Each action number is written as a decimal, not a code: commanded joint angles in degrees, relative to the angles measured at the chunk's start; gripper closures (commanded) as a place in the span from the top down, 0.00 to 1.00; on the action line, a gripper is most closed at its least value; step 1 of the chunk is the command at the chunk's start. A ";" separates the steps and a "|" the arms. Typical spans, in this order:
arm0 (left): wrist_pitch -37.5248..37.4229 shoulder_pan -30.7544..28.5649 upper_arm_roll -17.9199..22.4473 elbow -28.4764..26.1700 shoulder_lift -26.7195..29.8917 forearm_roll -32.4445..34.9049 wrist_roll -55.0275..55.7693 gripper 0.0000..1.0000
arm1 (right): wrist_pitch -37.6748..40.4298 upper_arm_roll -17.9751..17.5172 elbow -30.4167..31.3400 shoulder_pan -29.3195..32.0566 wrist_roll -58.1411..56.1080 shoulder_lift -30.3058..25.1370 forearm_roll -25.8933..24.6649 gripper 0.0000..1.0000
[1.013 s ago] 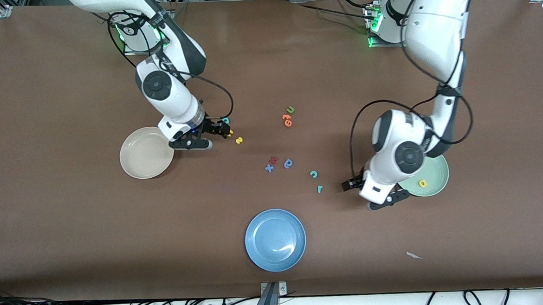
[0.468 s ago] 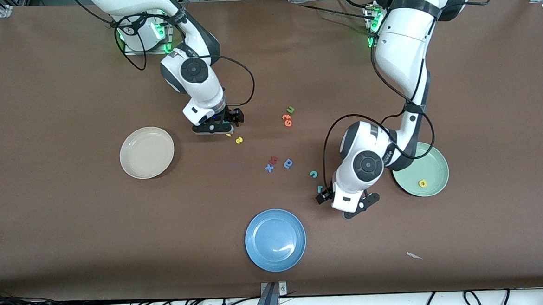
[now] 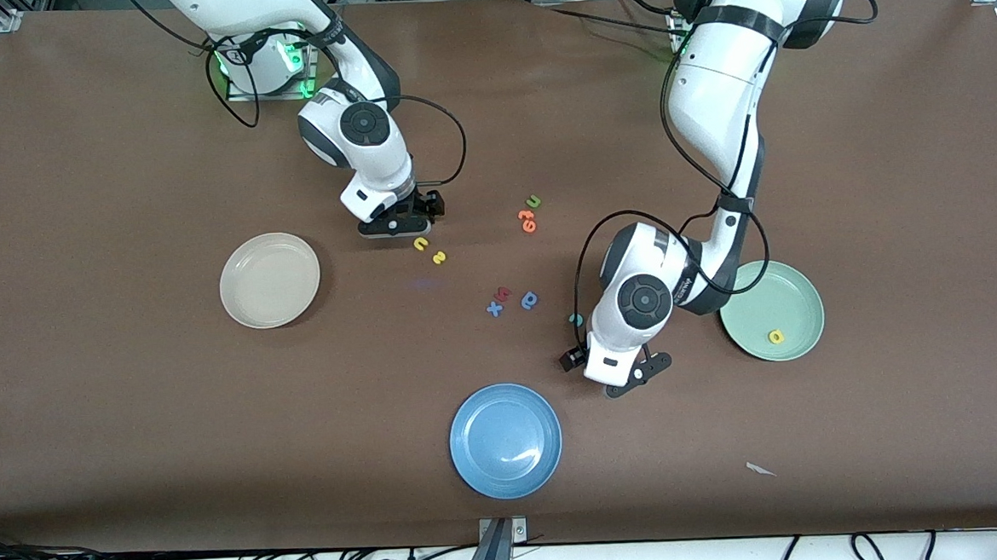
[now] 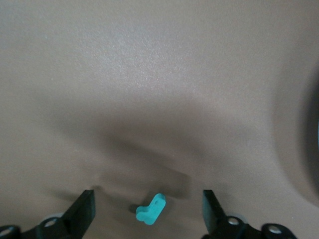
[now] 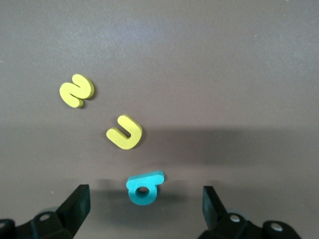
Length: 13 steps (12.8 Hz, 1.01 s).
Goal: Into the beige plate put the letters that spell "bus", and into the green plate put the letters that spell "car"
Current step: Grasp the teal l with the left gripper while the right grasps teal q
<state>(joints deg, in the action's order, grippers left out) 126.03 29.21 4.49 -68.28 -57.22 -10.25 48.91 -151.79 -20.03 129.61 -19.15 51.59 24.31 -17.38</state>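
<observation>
- My left arm hides the teal r [image 4: 151,213] in the front view; the left gripper [image 4: 148,209] is spread wide, straddling it on the tabletop [image 3: 130,419] and now nearer the blue plate [image 3: 505,440].
- The teal c [image 3: 576,319] peeks out beside that arm.
- My right gripper [image 5: 143,204], released, has drawn off the beige plate [image 3: 269,279] and straddles the teal b [image 5: 144,186]; the yellow u [image 5: 124,132] and yellow s [image 5: 77,90] lie close by.
- The yellow a [image 3: 775,336] sits in the green plate [image 3: 794,299].

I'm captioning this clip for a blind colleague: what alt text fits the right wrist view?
The right hand, fingers open, is over a teal b lying flat on the brown table. A yellow u and a yellow s lie apart from it on the same surface.
</observation>
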 commanded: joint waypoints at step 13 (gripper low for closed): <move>-2.72 1.46 0.61 1.66 -0.79 3.48 -3.65 0.20 | -5.97 0.35 1.61 -0.19 1.15 2.06 -4.24 0.82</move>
<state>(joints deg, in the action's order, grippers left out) 124.14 30.05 4.59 -67.94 -57.21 -7.79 45.79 -156.29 -20.00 130.73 -19.18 51.59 26.14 -20.24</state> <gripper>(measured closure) 0.744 0.115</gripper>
